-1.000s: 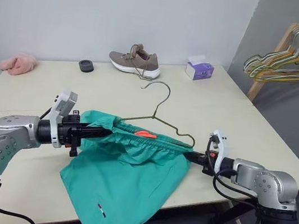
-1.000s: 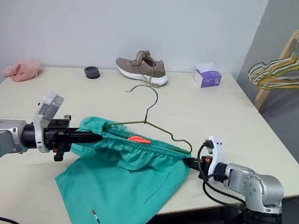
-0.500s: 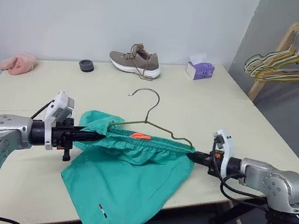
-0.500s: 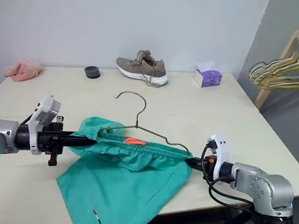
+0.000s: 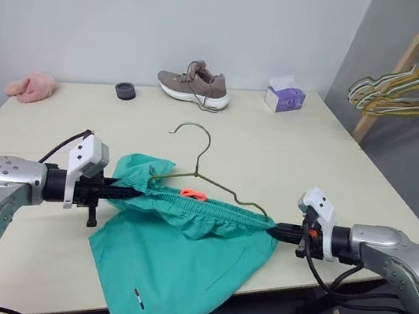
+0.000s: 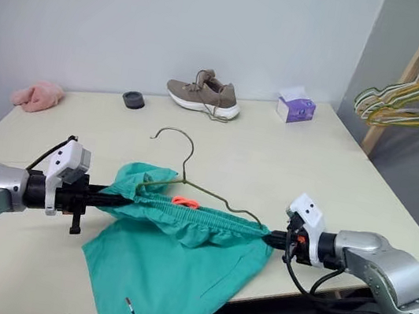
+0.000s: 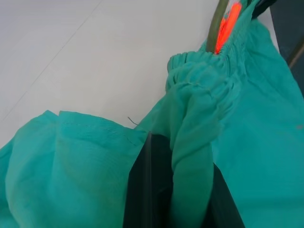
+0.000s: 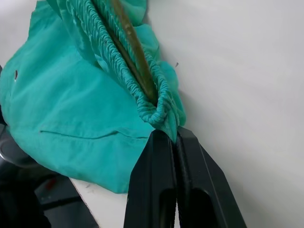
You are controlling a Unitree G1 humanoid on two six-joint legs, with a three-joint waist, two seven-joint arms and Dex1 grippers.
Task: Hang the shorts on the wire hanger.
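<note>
The cream surface [image 5: 298, 151] carries everything here, and places below are given from the shorts. The shorts [image 5: 176, 267], teal-green, are stretched by the waistband between the two arms at the near edge of the surface, with the legs drooping over that edge. The left gripper [image 5: 114, 187] has its jaws closed on the waistband's left end, where the fabric bunches into a fold; in the left wrist view the cloth wraps over the black fingers [image 7: 145, 190]. The right gripper [image 5: 281, 231] has its jaws clamped on the waistband's right end, the gathered elastic pinched right at the fingertips [image 8: 164, 142].

The wire hanger [image 5: 195, 169] sits with its lower bar inside the waistband; its shoulders rise out of the gathered edge and its hook curls up behind the shorts, toward the back wall. An orange drawstring tip [image 5: 193, 194] lies on the waistband just below the hanger's neck. A tiny white mark [image 5: 139, 299] shows low on the left leg.

Far behind the shorts, near the wall, a brown sneaker [image 5: 192, 87] lies on its sole, with a purple tissue box [image 5: 284, 97] to its right and a small dark ring [image 5: 125, 91] to its left. A pink cloth [image 5: 31, 86] lies at the back left. Off the surface, back right of the shorts, a wooden rack [image 5: 398, 71] holds a bunch of hangers [image 5: 407, 93].
</note>
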